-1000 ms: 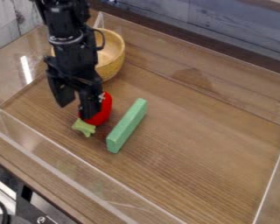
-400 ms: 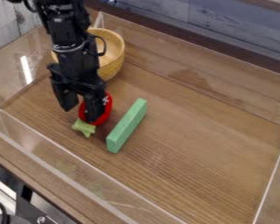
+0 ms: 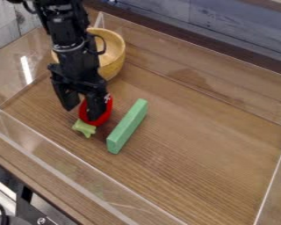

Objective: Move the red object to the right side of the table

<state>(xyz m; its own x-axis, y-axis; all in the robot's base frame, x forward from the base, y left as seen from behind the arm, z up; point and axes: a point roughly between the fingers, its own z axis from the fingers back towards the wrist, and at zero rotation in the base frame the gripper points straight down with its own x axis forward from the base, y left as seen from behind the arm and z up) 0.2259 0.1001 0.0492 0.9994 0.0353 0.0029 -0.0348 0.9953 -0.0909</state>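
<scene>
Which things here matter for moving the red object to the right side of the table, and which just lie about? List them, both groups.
Part of the job:
- red object, a strawberry-like toy
- table
- gripper, open at the red object

Just lying about:
- green block, right of the red object
- round wooden bowl, behind

Gripper (image 3: 80,104) open, fingers pointing down around the red object (image 3: 96,110); contact not resolvable. Pale green stub toward the near side. Green block (image 3: 126,127) lies just right of it on the wood-grain table (image 3: 207,119). Wooden bowl (image 3: 105,54) sits behind, partly hidden by the arm.
</scene>
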